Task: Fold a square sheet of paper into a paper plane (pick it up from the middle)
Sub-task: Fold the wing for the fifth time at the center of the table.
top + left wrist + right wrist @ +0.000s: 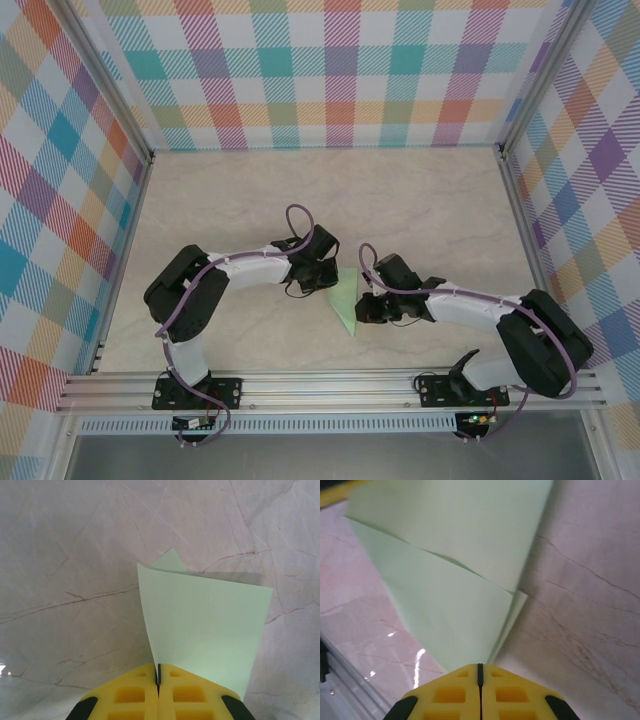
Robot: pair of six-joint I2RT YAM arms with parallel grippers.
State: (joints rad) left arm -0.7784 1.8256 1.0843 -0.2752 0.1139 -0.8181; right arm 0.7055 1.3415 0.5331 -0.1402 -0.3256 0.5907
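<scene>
The square sheet of paper [346, 300], pale mint green, hangs folded between my two grippers near the table's middle front, one corner pointing toward the near rail. My left gripper [325, 277] is at its left upper edge. In the left wrist view the yellow fingers [135, 692] meet, with the sheet's [207, 630] edge pinched in the slit of the left gripper [159, 674]. My right gripper [366, 305] is at the paper's right side. In the right wrist view that gripper [480, 669] is shut on the folded edge, and overlapping layers of the sheet [445, 590] spread away from it.
The marble-patterned tabletop [420, 210] lies behind the arms. Checked walls [320, 70] stand on three sides. An aluminium rail [330, 385] runs along the near edge, close below the paper's tip.
</scene>
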